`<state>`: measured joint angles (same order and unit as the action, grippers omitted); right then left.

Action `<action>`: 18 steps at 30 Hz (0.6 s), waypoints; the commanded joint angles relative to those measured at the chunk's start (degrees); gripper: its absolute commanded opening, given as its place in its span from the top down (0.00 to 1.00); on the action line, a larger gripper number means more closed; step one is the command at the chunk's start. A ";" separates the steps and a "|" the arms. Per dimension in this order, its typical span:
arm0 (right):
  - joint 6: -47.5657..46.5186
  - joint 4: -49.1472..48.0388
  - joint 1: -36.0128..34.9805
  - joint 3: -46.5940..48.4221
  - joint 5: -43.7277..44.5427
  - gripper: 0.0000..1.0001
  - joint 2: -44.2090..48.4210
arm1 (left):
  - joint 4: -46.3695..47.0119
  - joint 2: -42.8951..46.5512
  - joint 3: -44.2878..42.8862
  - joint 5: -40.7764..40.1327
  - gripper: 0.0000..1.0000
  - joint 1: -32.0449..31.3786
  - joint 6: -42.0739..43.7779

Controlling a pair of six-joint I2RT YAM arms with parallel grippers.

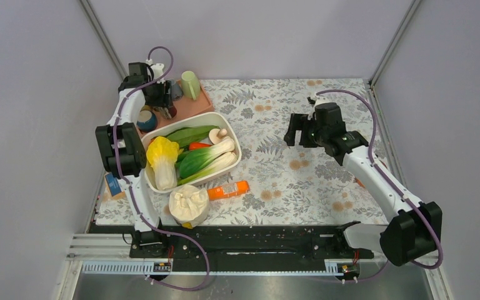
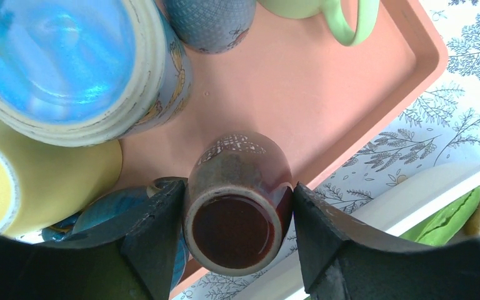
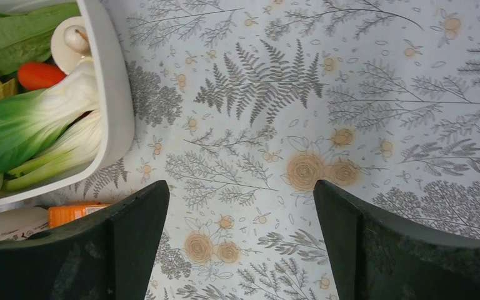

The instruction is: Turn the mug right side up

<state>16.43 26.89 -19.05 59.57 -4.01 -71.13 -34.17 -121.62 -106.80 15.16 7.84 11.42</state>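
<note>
A dark brown mug (image 2: 237,206) stands upside down at the near edge of the pink tray (image 2: 362,81), its ringed base facing the left wrist camera. My left gripper (image 2: 237,215) is shut on it, with one finger pressed against each side. In the top view the left gripper (image 1: 165,105) is over the tray (image 1: 203,103) at the back left, and the mug is mostly hidden under it. My right gripper (image 3: 240,237) is open and empty above the floral cloth, right of centre in the top view (image 1: 297,134).
The tray also holds a blue-glazed mug (image 2: 56,56), a yellow mug (image 2: 12,181), a grey-blue cup (image 2: 209,22) and a green mug (image 2: 344,19). A white basin of vegetables (image 1: 225,122) sits beside it. An orange packet (image 1: 228,189) and a cream bag (image 1: 189,205) lie near the front.
</note>
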 commanded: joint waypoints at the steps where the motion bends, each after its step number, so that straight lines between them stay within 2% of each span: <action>1: 0.78 -3.32 -4.04 4.72 0.86 0.05 -2.26 | 3.32 6.00 -3.36 1.02 1.00 -0.28 -1.30; 10: 1.39 -6.32 -9.88 7.49 -3.53 0.05 -7.23 | 2.27 9.50 -3.04 3.69 1.00 -0.28 -2.28; 18: 0.82 -6.70 -13.30 9.74 -2.98 0.04 -11.11 | 1.08 11.38 -2.70 4.44 1.00 -0.24 -2.62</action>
<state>16.99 22.61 -30.83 66.24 -6.39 -81.34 -34.61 -114.52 -107.55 16.53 7.75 9.98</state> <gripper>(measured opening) 0.953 0.631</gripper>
